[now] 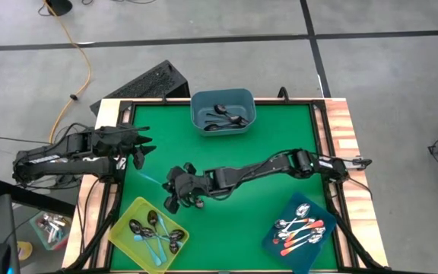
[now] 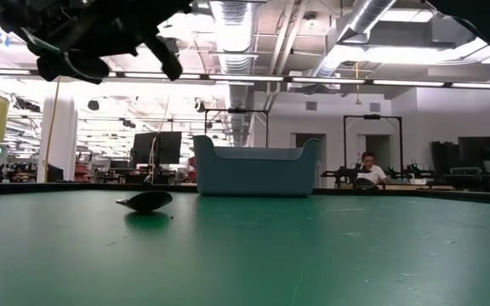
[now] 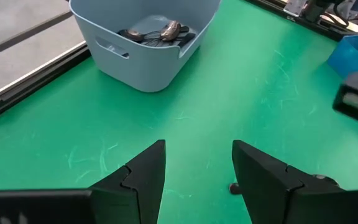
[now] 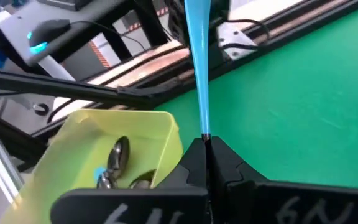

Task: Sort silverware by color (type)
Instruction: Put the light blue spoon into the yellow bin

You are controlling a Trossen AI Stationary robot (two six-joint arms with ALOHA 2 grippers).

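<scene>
My right gripper [image 1: 175,189] reaches across from the right, just beyond the yellow bin [image 1: 149,232], and is shut on a spoon with a light blue handle [image 4: 199,68]. That handle shows as a pale streak [image 1: 147,178] pointing toward the table's left edge. My left gripper [image 3: 197,168] hovers open over the left part of the mat [image 1: 138,152] and touches nothing. In the low view a dark spoon bowl [image 2: 147,201] rests on the mat; whether it belongs to the held spoon I cannot tell. My right gripper pinches the narrow end of the light blue handle [image 4: 204,132] between its two fingertips [image 4: 225,163]. The fingers come from the table's right and lie along the handle, which sticks straight out ahead of them. Its wider far end runs out of the wrist picture.
The yellow bin [image 4: 114,134] at the near left holds several teal-handled spoons. A grey-blue bin [image 1: 223,110] at the far edge holds dark metal spoons [image 3: 157,32]. A dark blue bin [image 1: 303,232] at the near right holds orange-red-handled spoons. Bare green mat lies between them.
</scene>
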